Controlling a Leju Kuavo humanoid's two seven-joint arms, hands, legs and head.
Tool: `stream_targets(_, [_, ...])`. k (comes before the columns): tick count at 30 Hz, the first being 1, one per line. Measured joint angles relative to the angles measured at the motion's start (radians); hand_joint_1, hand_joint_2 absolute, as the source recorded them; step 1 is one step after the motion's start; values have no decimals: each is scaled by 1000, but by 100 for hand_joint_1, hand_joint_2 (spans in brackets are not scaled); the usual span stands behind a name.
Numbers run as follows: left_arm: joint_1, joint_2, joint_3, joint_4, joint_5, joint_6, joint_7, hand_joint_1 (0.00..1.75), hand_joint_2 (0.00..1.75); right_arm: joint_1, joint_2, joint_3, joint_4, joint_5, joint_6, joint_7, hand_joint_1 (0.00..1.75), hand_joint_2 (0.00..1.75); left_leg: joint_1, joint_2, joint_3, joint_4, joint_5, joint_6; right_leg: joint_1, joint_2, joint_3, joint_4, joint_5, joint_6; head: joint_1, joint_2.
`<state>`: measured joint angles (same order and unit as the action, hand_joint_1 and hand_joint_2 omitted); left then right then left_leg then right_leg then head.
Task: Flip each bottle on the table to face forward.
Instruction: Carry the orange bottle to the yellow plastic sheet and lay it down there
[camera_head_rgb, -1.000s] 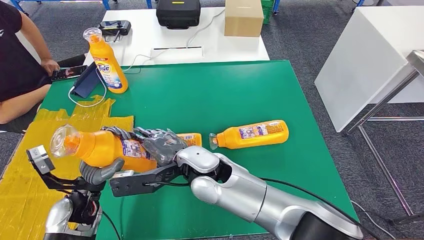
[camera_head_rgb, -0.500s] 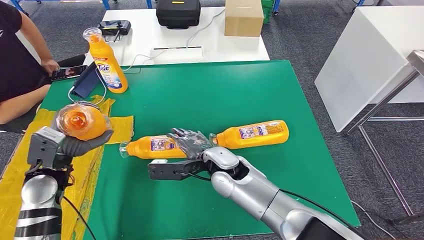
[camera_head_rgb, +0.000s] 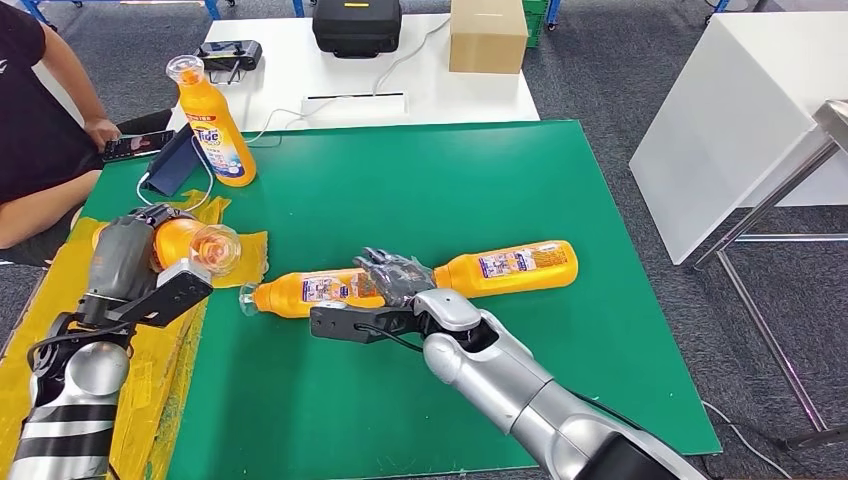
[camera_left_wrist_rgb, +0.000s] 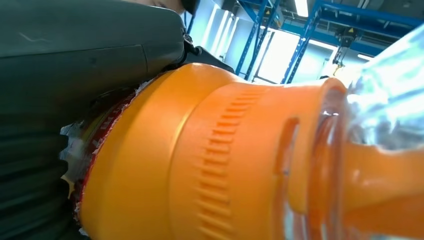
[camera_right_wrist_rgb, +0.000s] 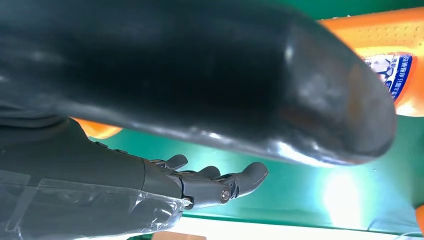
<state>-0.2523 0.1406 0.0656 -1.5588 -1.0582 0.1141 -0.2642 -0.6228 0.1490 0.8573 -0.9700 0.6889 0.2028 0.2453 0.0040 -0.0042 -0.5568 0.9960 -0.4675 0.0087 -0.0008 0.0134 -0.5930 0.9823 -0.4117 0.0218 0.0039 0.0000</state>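
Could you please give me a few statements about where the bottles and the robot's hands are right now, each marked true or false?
1. The left hand holds an orange bottle over the yellow sheet. True.
2. Two bottles lie on their sides on the green mat. True.
3. The Tide bottle near the person lies flat. False: it stands upright.
4. The right hand has lifted a bottle high off the mat. False: it is down at the lying bottle, which rests on the mat.

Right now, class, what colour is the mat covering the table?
Green, best seen in the head view: the mat.
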Motion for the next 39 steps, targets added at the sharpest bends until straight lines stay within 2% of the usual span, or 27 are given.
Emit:
stream_targets(7, [-15, 8, -21, 33, -74, 10, 34, 175, 175, 0, 13, -13, 22, 14, 3, -6, 0, 0, 0, 0, 0, 0, 0, 0, 0, 0, 0, 0, 0, 0, 0, 0])
stream_targets(12, [-67, 3, -77, 119, -220, 30, 142, 175, 175, 2, 35, -16, 30, 44, 24, -17, 0, 0, 0, 0, 0, 0, 0, 0, 0, 0, 0, 0, 0, 0, 0, 0])
stream_targets(20, [-216, -24, -147, 327, -334, 9, 312, 175, 175, -1, 43, 8, 4, 22, 89, -25, 0, 0, 0, -1, 0, 0, 1, 0, 0, 0, 0, 0, 0, 0, 0, 0])
stream_targets(27, [-285, -29, -158, 456, -355, 3, 337, 175, 175, -2, 42, 45, -38, 7, 99, -19, 0, 0, 0, 0, 0, 0, 1, 0, 0, 0, 0, 0, 0, 0, 0, 0])
stream_targets(39, [-341, -12, -154, 613, -395, -22, 391, 175, 175, -10, 29, 142, -150, -40, 121, -4, 0, 0, 0, 0, -1, 0, 1, 0, 0, 0, 0, 0, 0, 0, 0, 0])
